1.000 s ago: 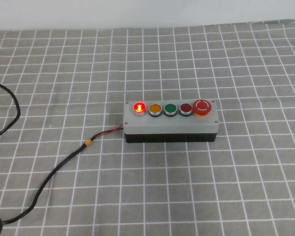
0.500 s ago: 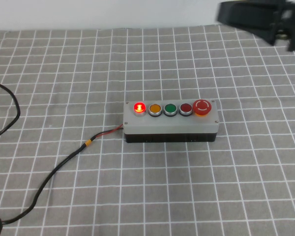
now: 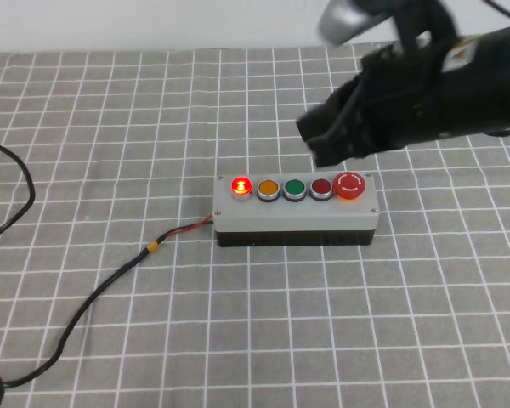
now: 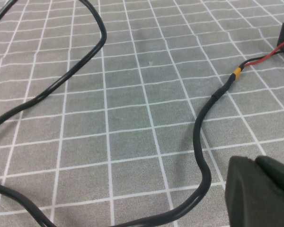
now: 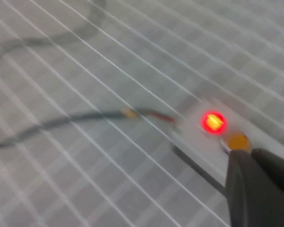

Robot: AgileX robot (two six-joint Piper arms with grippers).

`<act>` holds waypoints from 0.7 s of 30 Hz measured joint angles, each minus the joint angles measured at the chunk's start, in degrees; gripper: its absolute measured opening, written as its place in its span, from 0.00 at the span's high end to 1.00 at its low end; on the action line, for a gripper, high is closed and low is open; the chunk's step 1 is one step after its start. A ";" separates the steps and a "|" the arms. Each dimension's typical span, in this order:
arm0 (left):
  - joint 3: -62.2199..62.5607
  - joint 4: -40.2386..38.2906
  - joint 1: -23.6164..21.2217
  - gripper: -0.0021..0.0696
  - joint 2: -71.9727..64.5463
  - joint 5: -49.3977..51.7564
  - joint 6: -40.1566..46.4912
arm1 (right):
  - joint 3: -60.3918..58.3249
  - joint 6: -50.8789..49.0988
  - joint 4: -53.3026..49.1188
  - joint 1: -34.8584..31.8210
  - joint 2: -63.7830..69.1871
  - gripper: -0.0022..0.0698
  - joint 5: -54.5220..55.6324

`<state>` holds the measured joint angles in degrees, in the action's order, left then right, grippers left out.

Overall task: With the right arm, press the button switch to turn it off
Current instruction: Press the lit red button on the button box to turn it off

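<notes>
A pale grey control box (image 5: 193, 126) lies slantwise on a grey checked cloth (image 5: 61, 179), a little off the frame's centre. Its lit red button (image 5: 213, 122) glows brightly, and an amber button (image 5: 237, 140) sits just beside it. A dark cable (image 5: 47, 126) crosses the middle of the frame, carries a yellow band (image 5: 129, 113), and ends in a red wire (image 5: 156, 116) entering the box's end. The right gripper (image 5: 260, 189), a dark mass filling one corner of the frame, covers the rest of the box right next to the amber button. The whole view is blurred.

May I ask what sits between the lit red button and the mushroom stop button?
In the high view, the amber button, green button and dark red button. The right gripper hovers behind them; the left gripper sits by the cable.
</notes>
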<state>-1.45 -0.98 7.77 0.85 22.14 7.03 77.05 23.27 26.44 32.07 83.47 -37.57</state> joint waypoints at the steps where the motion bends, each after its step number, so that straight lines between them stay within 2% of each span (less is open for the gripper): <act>1: 0.00 0.00 0.00 0.98 0.00 0.00 0.00 | 0.52 -3.67 -3.86 0.52 1.15 0.99 -0.13; 3: 0.00 0.00 0.00 0.98 0.00 0.00 0.00 | 1.69 -10.93 -12.05 1.45 3.60 0.99 -0.57; 6: 0.00 0.00 0.00 0.98 0.00 0.00 0.00 | 3.14 -15.51 -16.48 2.84 6.88 0.99 -0.90; 21: 0.00 0.00 0.00 0.98 0.00 0.00 0.00 | 17.28 -16.94 -17.68 5.88 25.58 0.99 1.91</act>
<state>-1.45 -0.98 7.77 0.85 22.14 7.03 94.34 6.33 8.75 37.96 109.05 -35.66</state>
